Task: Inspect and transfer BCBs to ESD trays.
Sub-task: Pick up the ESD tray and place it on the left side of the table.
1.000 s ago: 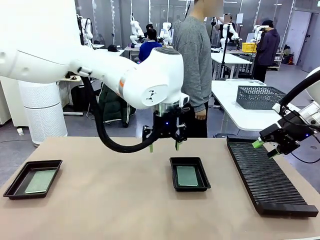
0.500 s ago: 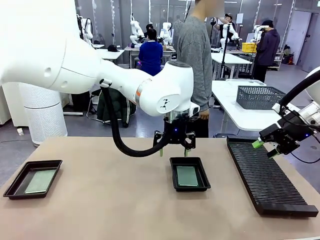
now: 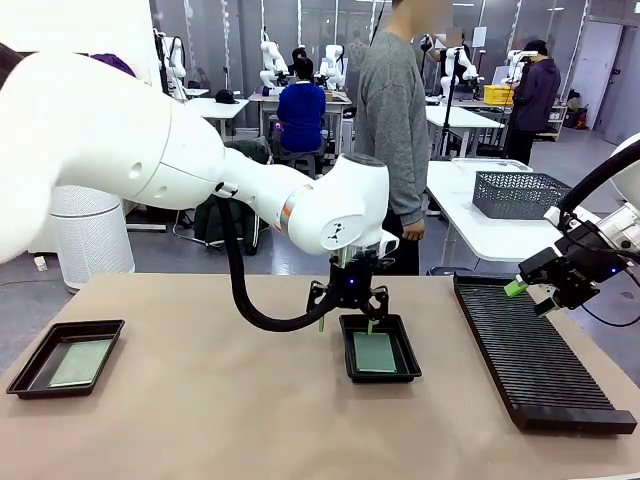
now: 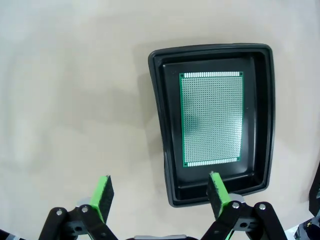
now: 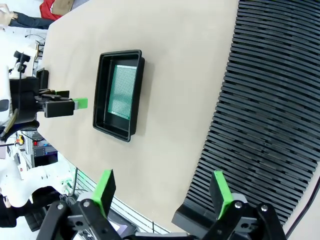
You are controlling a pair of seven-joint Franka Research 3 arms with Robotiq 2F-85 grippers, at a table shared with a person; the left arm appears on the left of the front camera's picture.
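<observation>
Left gripper [image 3: 345, 323] — jaws apart, empty — has been lowered over the centre tray [image 3: 406, 367], board [image 3: 375, 352] seated; pickup or inspection judged imminent.

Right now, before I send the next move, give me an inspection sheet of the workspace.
Surface: tan table, bare between the items.
Job's things: centre ESD tray holds one BCB lying flat; left ESD tray holds another BCB.
Clutter: long black slotted rack on the robot's right side, its slots look unfilled.
Grippers: left hand open, hanging over the centre tray's far rim; right hand open, above the rack's far end.
Cables: black hose looping under the left arm.
Surroundings: person in grey standing at the far side; grey mesh basket on the next table.
</observation>
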